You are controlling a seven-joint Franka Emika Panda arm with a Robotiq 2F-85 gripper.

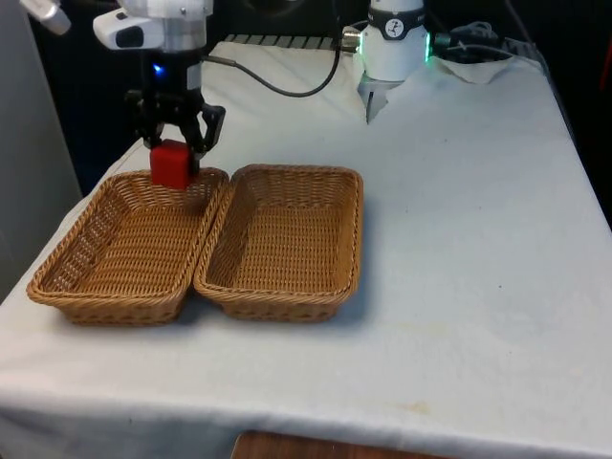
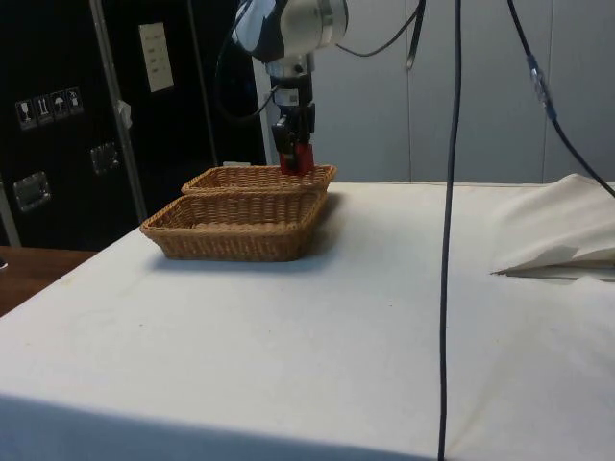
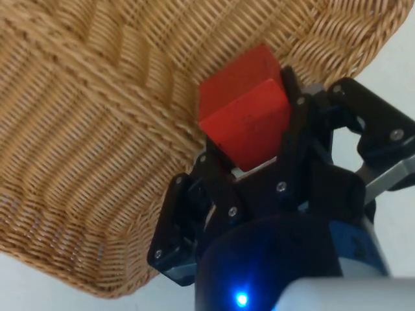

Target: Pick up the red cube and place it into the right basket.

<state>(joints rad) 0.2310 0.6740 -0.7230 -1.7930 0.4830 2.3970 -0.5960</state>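
- We see the gripper (image 1: 175,143) clamped on the red cube (image 1: 173,164), one black finger on each side; in the wrist view the cube (image 3: 245,120) sits tight between them.
- We place the cube in the air, over the far end of the basket on the front view's left (image 1: 57,277), close to its rim.
- The basket on the front view's right (image 1: 352,239) touches the first along their long sides.
- Both stand on the white cloth (image 1: 478,210).
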